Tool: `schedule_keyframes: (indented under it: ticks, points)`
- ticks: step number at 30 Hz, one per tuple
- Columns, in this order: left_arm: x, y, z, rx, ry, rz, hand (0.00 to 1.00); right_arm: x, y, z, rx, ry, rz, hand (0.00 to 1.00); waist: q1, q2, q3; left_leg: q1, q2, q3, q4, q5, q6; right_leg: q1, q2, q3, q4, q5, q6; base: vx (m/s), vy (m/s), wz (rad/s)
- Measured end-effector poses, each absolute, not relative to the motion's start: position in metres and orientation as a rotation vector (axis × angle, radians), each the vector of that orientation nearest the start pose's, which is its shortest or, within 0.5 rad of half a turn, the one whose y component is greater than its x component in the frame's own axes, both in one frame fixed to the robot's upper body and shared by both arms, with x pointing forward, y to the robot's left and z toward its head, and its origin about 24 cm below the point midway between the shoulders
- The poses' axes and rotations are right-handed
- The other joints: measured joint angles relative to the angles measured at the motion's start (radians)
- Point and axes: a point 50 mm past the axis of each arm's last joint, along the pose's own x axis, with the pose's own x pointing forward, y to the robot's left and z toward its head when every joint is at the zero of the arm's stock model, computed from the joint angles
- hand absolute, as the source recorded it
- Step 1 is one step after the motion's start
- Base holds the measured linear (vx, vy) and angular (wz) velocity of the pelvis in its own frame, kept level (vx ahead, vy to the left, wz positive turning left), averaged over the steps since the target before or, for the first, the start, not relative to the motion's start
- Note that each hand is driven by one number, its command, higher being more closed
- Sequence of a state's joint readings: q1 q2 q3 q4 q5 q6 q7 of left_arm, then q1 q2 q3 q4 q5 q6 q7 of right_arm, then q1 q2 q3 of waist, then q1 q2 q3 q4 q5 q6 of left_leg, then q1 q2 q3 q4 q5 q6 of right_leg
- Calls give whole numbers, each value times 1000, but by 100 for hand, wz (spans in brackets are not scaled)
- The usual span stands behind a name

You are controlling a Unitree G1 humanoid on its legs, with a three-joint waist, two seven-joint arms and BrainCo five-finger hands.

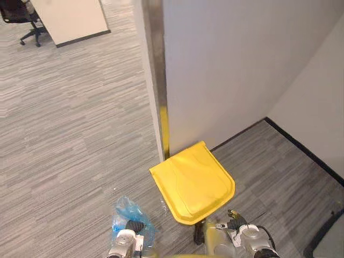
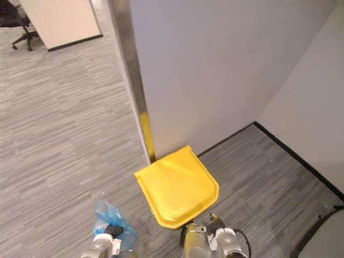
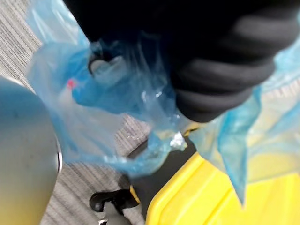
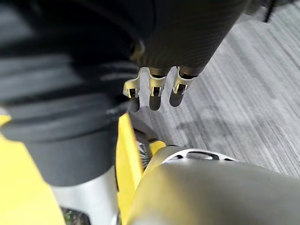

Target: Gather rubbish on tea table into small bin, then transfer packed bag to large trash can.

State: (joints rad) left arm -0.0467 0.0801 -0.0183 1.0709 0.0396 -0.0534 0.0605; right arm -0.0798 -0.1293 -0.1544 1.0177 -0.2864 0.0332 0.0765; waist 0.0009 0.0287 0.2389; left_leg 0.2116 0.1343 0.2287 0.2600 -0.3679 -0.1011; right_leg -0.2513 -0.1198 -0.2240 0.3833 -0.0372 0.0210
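Down at the bottom edge of my head views, the blue translucent rubbish bag (image 1: 124,210) bunches around my left hand (image 1: 126,240), up off the grey carpet floor (image 1: 64,140) and just left of the large trash can's yellow lid (image 1: 192,181). From my left wrist the film billows across almost everything; something pale with a red spot lies inside it, too blurred to name. The plastic and my own dark cover partly hide my grip, but that hand is clamped on the bag. The can's body is hidden beneath the lid, and I cannot make out whether the lid is lifted or lying flat. My right hand (image 4: 154,91) sits just beside the lid's near edge; its fingers (image 4: 174,91) hang loosely side by side over the carpet, open and empty, with the thumb out of sight. Behind the can stands a white wall (image 1: 231,64), a metal corner strip (image 1: 156,54) catching a yellow reflection. Far off at top left, an office chair (image 1: 27,21) is cut off by the picture's edge.
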Motion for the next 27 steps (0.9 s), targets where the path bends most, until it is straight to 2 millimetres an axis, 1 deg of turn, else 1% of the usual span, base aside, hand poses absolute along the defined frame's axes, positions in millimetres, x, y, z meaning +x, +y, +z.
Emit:
schedule_keyframes:
  ticks: [5,9,12,13,14,15,16,17,18,19,20,21,22,23,24,25,26,27]
  points:
    - [142,179,-150,149,978,48,100,159,-212,-139,-267,1002,13,0,1,0,-7,0,-2,8,2,1,-1,0,0,6,-8,11,2,32,25,-5]
    - [140,173,-151,134,984,37,100,150,-213,-142,-263,1027,11,0,0,2,-43,0,-13,7,5,2,-1,6,-7,9,-21,22,7,30,60,-3]
    - [141,168,-151,129,983,22,100,144,-213,-145,-259,1046,10,0,0,-17,-58,0,-46,3,14,21,3,6,-36,8,-1,26,10,-4,59,7]
    - [140,167,-152,128,987,19,100,138,-212,-148,-255,1065,10,0,5,-36,-74,-1,-71,9,-4,64,19,8,-52,16,-26,62,26,-58,33,-6]
    - [134,167,-153,125,999,22,100,135,-212,-149,-251,1073,9,0,11,-27,-99,-16,-71,19,-34,104,49,4,-51,35,-42,67,40,-41,29,14]
    - [135,166,-153,130,999,17,100,139,-212,-147,-248,1060,6,0,-1,-33,-99,-18,-70,10,-32,104,50,-5,-60,39,94,-23,19,-16,-9,42]
    - [139,170,-151,158,988,3,100,132,-210,-150,-238,1082,9,0,-4,-46,-101,-20,-82,5,-35,104,50,-7,-70,41,235,-110,18,32,-56,50]
    - [139,173,-151,166,989,5,100,129,-209,-152,-236,1096,12,0,-1,-63,-110,-19,-92,1,-32,104,50,-8,-73,44,242,-121,8,16,-53,17]
    - [134,176,-153,166,1010,17,100,127,-210,-153,-241,1110,16,0,12,-67,-118,-35,-100,-3,-12,109,53,5,-64,42,200,-104,7,-43,-31,-11]
    - [132,176,-154,164,1022,17,100,126,-210,-153,-242,1111,15,0,13,-60,-120,-46,-96,-1,-1,121,69,29,-52,46,139,-91,21,-74,3,-21]
    - [130,175,-155,159,1029,18,100,128,-210,-153,-240,1115,16,0,27,-29,-138,-95,-71,9,17,163,87,94,-19,82,-11,-79,49,-59,-61,-5]
    - [137,176,-152,167,1004,17,100,128,-209,-153,-238,1116,24,0,24,-48,-134,-121,-83,9,54,170,75,102,-19,92,74,-153,30,26,-81,-1]
    - [139,177,-151,168,995,19,100,127,-209,-154,-243,1121,31,0,24,-54,-137,-137,-89,8,64,170,75,112,-19,98,33,-166,32,30,-161,-27]
    - [142,181,-149,167,983,31,100,127,-208,-154,-251,1124,41,0,40,-54,-142,-182,-88,14,82,170,75,125,-8,109,-78,-161,9,3,-96,-39]
    - [144,180,-149,160,979,34,100,138,-207,-150,-263,1095,50,0,42,-21,-128,-217,-64,14,97,172,72,135,15,110,-153,-102,3,-49,-81,-41]
    - [145,178,-148,154,976,33,100,139,-207,-150,-259,1091,50,0,35,-7,-119,-226,-56,8,93,174,69,135,29,105,-190,-74,-4,-81,-34,-7]
    - [146,177,-148,149,974,35,100,138,-207,-150,-253,1093,47,0,33,0,-112,-229,-52,7,91,175,67,137,37,103,-203,-64,-11,-99,-49,6]
    - [145,177,-148,146,977,34,100,136,-209,-151,-255,1099,39,0,32,8,-105,-227,-48,3,86,180,59,149,41,92,-216,-55,-17,-115,-72,11]
